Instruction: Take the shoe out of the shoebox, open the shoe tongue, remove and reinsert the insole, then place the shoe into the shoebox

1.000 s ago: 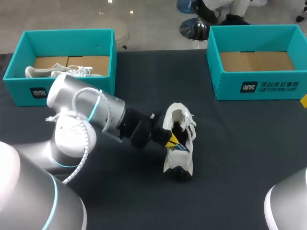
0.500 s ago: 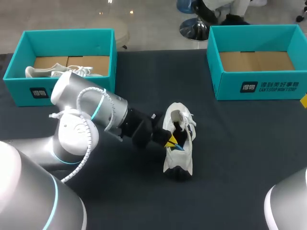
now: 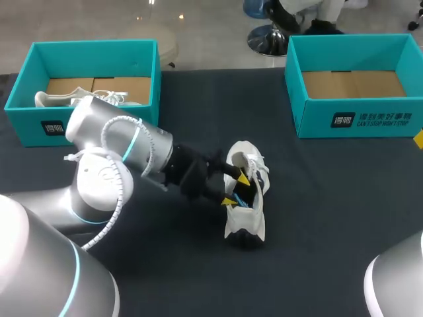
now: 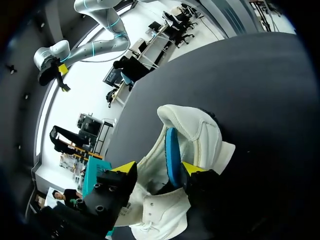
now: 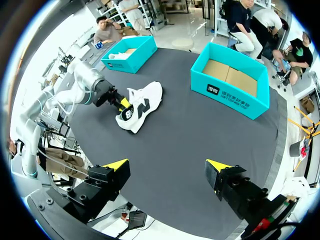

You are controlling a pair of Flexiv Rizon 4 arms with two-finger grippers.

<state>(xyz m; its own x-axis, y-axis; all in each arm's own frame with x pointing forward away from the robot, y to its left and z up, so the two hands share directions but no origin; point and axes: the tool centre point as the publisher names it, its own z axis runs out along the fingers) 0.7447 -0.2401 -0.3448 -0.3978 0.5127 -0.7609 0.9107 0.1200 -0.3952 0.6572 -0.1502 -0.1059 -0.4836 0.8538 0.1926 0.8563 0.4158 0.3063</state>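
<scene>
Far left corner of the table: left box with a second shoe in it, not in play. The left arm comes in from the left and puts the left gripper at the shoe, which stands on its sole mid-table, well away from both boxes. Its fingers are spread and pinch nothing. In the left wrist view the blue insole stands on edge in the shoe opening, between the fingers and hard by one of them. The fingers have just let go of the insole in the shoe. To do it well, keep the open tips from catching the insole, collar or laces as they draw away. Nothing pins the shoe, so it may drag or roll. Far right corner: right box, bare cardboard inside. The right gripper hangs high off the near edge, fingers wide apart, empty. Hard to make out: whether the insole touches the finger, how deep it sits, and the tongue, which the left gripper covers in the head view. That view shows only a corner of the right arm.
</scene>
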